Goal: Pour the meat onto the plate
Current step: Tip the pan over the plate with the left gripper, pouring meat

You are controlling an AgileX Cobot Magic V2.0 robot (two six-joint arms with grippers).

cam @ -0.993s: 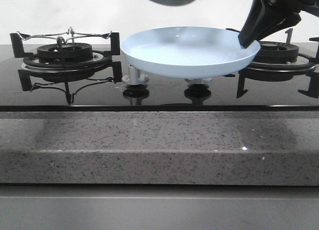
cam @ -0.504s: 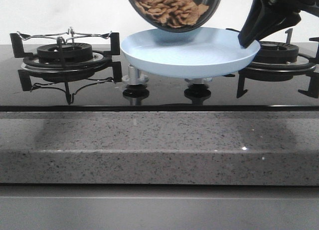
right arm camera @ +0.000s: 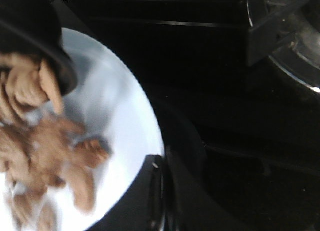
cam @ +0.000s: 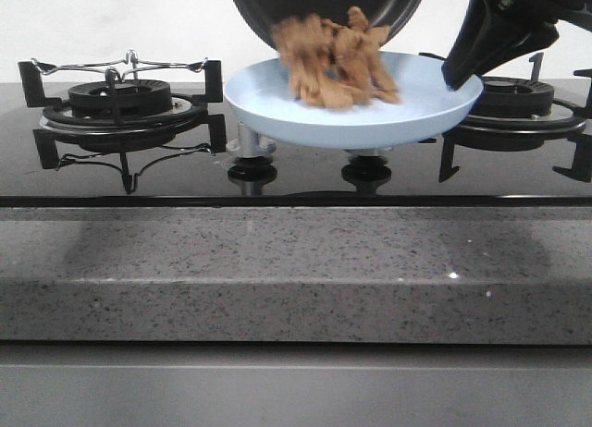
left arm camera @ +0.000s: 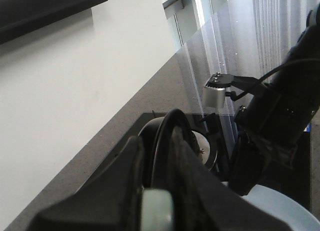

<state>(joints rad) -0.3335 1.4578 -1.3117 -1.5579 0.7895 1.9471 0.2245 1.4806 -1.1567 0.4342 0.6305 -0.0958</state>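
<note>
Loose, light meat point(cam: 335, 62) tumbles off the tipped pan point(cam: 324, 6); the right hand point(cam: 460, 73) pinches the glossy plate point(cam: 268, 108) rim. The left hand's grip is on the pan.

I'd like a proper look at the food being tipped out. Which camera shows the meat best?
The front view: the meat is seen whole, sliding from the tilted black pan onto the plate. The right wrist view shows it close but blurred and cut off at the edge. The left wrist view shows none of it.
</note>
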